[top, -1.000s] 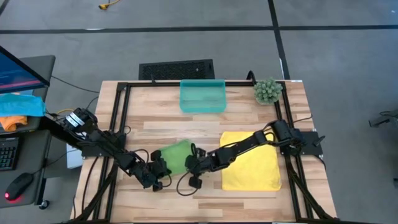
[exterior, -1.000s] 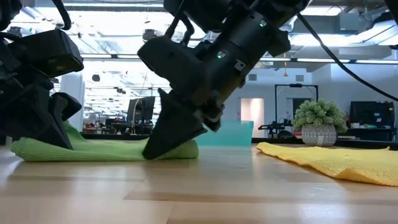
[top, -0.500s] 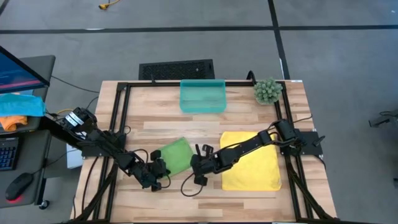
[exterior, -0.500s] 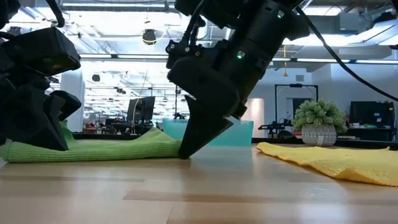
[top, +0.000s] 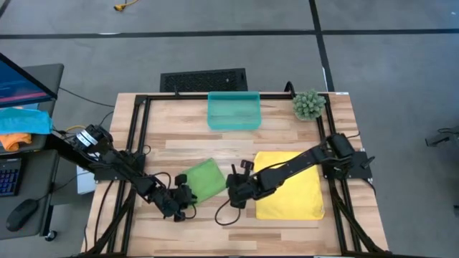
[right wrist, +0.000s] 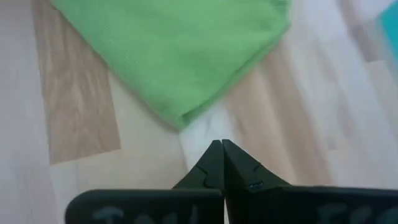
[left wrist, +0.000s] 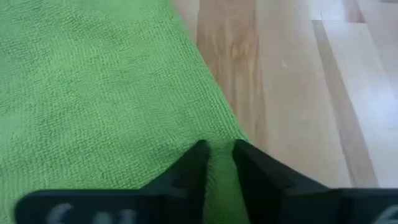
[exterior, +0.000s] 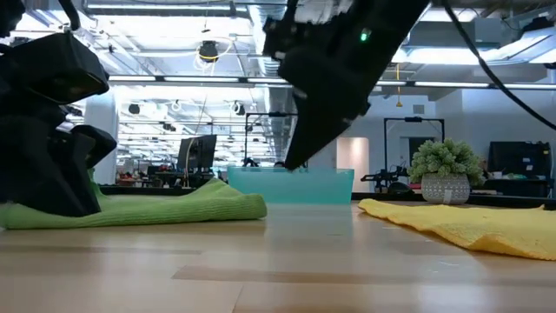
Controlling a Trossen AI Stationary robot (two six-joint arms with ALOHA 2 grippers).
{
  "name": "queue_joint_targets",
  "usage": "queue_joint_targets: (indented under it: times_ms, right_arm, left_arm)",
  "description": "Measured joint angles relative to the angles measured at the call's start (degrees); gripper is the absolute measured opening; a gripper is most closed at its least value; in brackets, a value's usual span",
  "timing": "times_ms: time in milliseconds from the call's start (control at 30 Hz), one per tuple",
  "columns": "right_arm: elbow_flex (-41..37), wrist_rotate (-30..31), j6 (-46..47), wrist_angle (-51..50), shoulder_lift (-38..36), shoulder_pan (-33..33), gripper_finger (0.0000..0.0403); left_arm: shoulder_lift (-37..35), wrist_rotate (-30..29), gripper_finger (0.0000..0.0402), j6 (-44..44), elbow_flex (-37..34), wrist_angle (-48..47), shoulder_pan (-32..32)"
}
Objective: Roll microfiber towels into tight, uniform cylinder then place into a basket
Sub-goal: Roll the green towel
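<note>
Under left end effector [left wrist: 217, 163]: green towel [top: 203, 178] edge hidden.

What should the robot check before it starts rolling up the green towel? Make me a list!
1. Green towel lying flat on the table: ok, it is folded and not rolled yet.
2. Left gripper at the towel's edge: ok, a bit of green cloth sits between its fingers.
3. Right gripper out of the way: ok, it is shut, lifted off the table and just off the towel's corner.
4. Yellow towel waiting its turn: ok, it lies flat, though the right arm reaches over it.
5. Basket ready at the far edge: ok, nothing shows inside it.
6. How firmly the left gripper pinches the cloth: cannot tell.
</note>
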Motion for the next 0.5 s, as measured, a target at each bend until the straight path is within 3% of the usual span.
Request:
queue_joint_targets:
  times_ms: [267,500]
  right_arm:
    - [0.02,6.72,-0.02,-7.77,-3.80,0.57,0.0015]
    - [0.10,12.23,-0.17,-14.45,-6.74,0.46,0.0013]
  left_arm:
    - [0.04,-1.81,0.0198,0.94,0.02,-0.08,1.38]
    - [0.02,-0.92,0.0216,2.24,1.23,-0.38,1.27]
